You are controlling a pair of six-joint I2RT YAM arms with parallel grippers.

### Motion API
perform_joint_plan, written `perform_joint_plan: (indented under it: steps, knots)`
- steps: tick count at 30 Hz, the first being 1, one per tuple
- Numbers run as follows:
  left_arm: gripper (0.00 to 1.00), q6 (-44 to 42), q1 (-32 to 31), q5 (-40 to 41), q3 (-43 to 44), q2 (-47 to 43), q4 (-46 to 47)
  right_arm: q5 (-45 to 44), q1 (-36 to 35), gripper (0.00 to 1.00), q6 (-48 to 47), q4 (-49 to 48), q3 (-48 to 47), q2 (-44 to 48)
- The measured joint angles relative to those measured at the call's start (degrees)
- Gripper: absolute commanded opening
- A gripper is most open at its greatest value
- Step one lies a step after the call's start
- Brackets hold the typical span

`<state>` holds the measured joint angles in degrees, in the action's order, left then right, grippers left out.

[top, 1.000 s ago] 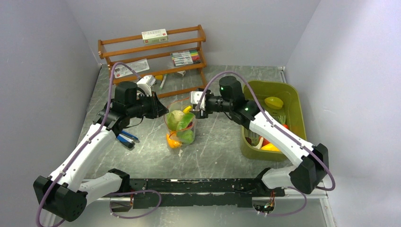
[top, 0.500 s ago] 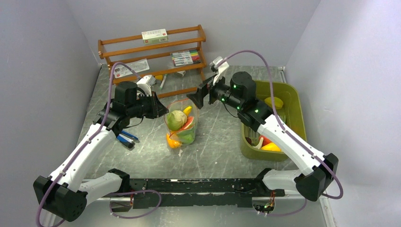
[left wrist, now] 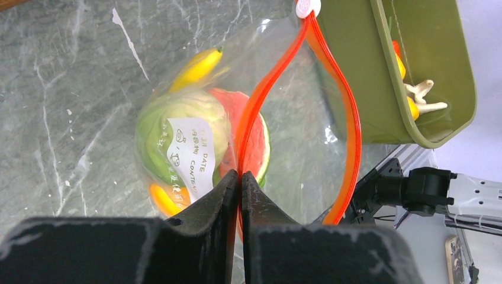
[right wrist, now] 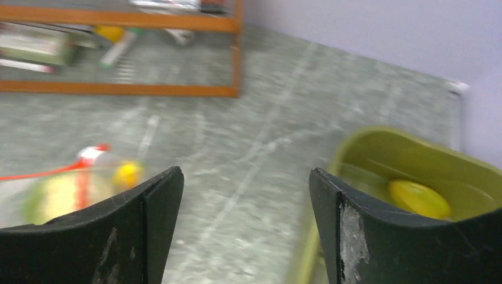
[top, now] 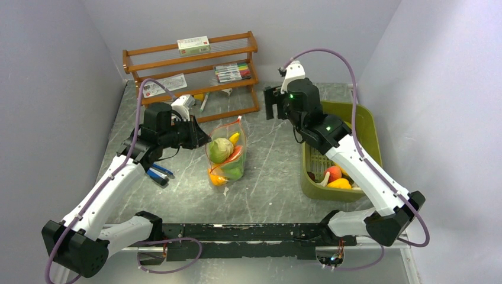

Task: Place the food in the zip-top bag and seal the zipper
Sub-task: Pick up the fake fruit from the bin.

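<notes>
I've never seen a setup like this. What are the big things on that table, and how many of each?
Robot arms: 2, the left arm and the right arm
Clear bag: 1
Green bin: 1
Wooden rack: 1
Total: 5

You see the zip-top bag (left wrist: 296, 94) as clear plastic, its zipper (left wrist: 350, 118) red-orange with a white slider (left wrist: 307, 7). The food (top: 225, 155) inside it shows as a pale green piece (left wrist: 157, 133) behind the bag's white label with dark lettering, a yellow banana (left wrist: 197, 67), a red slice (left wrist: 259, 142) with a green edge and an orange piece (left wrist: 164, 199). Read the table (top: 272, 177) as grey with a white-veined marble pattern, the bin (top: 370, 127) as olive-green and the rack (top: 254, 71) as orange-brown.
</notes>
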<state>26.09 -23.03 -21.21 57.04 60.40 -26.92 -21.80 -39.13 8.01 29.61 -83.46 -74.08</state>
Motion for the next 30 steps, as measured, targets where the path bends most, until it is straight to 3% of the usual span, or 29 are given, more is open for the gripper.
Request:
perform_joint_plan:
  steps: [2, 9, 17, 25, 30]
  knots:
    - [0.07, -0.11, 0.0, -0.02, 0.0, 0.0, 0.0, -3.67, 1.25, 0.63, -3.21, 1.7, 0.81, 0.28]
    - [0.07, -0.59, 0.0, -0.26, 0.0, 0.0, -0.02, -5.77, 17.51, 0.53, -15.17, 4.28, 3.54, 1.64]
    - [0.07, -0.85, 0.0, -1.09, -0.13, 0.26, 0.13, -6.08, 22.4, 0.5, -29.88, 5.9, 5.92, -1.29]
    - [0.07, -0.87, 0.0, -1.42, -0.7, 0.35, 0.46, -0.79, 30.53, 0.51, -41.99, 4.79, 16.59, -2.25]
    - [0.07, -1.03, 0.0, -1.6, -0.94, 0.35, 0.94, 2.56, 34.27, 0.63, -46.38, 1.18, 20.39, -5.88]
